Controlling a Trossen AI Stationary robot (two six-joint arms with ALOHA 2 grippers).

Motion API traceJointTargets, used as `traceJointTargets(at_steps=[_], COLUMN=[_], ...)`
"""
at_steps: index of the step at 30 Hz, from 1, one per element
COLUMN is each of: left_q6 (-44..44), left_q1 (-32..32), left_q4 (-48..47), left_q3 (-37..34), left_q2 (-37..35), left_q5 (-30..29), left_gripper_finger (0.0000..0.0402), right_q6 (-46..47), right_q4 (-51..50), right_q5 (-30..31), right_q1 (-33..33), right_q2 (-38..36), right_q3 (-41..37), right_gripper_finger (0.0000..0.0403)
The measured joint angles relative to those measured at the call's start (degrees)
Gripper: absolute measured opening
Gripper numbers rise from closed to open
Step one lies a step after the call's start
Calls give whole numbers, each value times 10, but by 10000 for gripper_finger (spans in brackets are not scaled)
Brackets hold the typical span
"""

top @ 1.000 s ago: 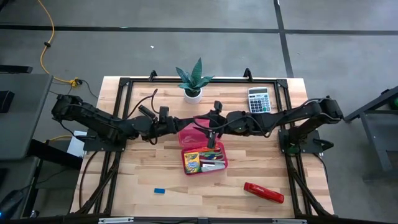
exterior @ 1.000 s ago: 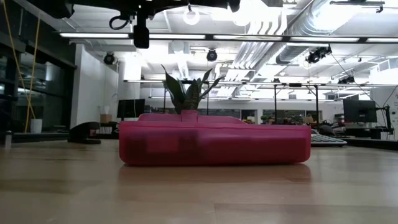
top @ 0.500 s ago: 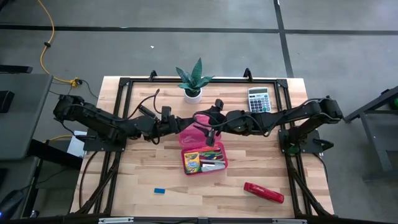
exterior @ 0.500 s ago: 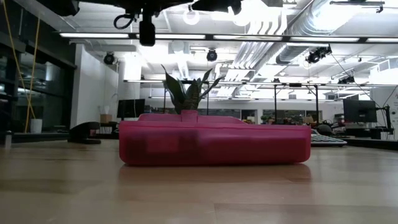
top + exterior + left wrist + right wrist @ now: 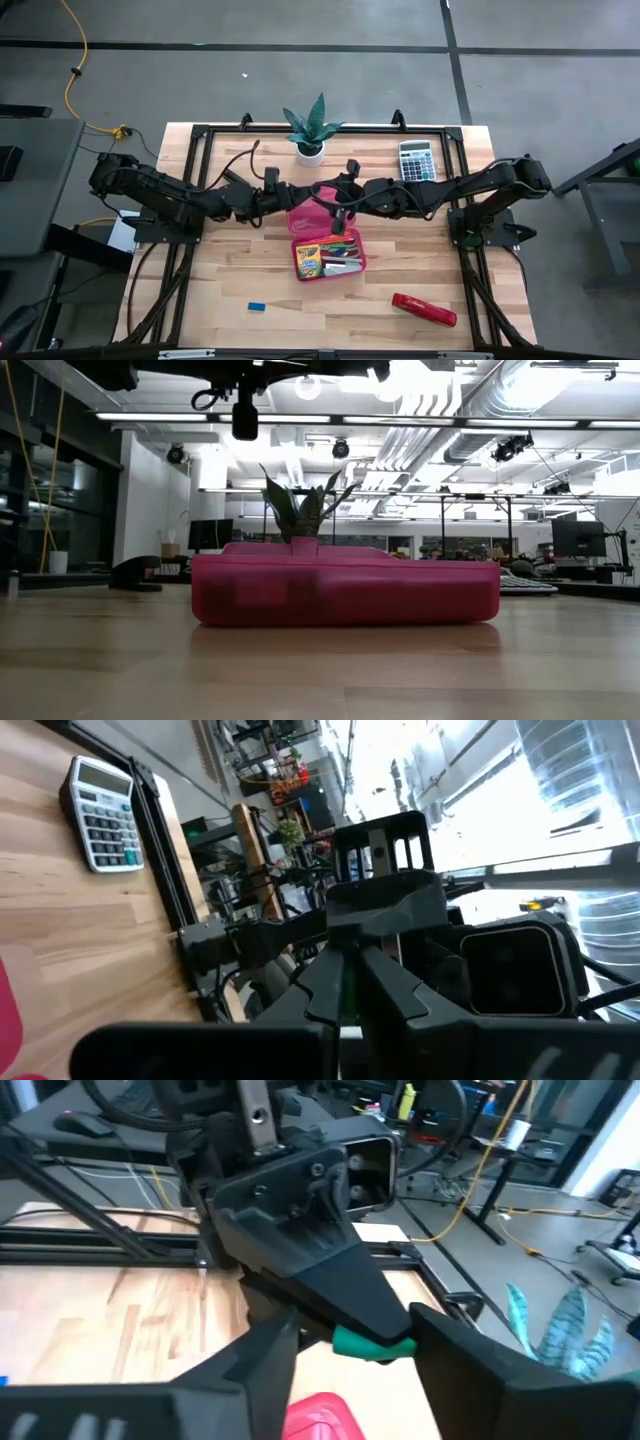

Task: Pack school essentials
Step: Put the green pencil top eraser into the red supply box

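I see both arms stretched horizontally, left gripper (image 5: 292,196) and right gripper (image 5: 322,193) meeting above the pink case (image 5: 330,254); finger state indeterminate.

Pink case (image 5: 328,255) at centre of the pale wood-grain table (image 5: 220,270). Red stapler (image 5: 423,309) lower right, grey calculator (image 5: 416,160) upper right. Tiny blue eraser (image 5: 257,306) lower left, green plant (image 5: 311,125) in white pot up top.

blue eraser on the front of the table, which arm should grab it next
Left, probably. The blue eraser lies on the left arm's side of the pink pencil case. The left gripper and right gripper meet above the case's far end, so the right would reach across it.
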Motion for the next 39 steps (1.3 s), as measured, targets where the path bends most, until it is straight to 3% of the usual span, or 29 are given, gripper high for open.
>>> traceJointTargets(at_steps=[6,14,29,39], left_q6=[0,0,75,132], left_q1=[0,0,8,60], left_q4=[1,-2,-5,-18], left_q3=[0,0,0,0], left_q2=[0,0,-30,-86], left_q5=[4,4,39,106], left_gripper_finger=[7,14,164,195], right_q6=[-1,-2,0,4], right_q4=[-6,-16,-16,-67], right_q5=[6,6,4,15], right_q1=[0,0,-1,0], right_q2=[0,0,-1,-49], right_q3=[0,0,2,0], right_gripper_finger=[125,97,91,91])
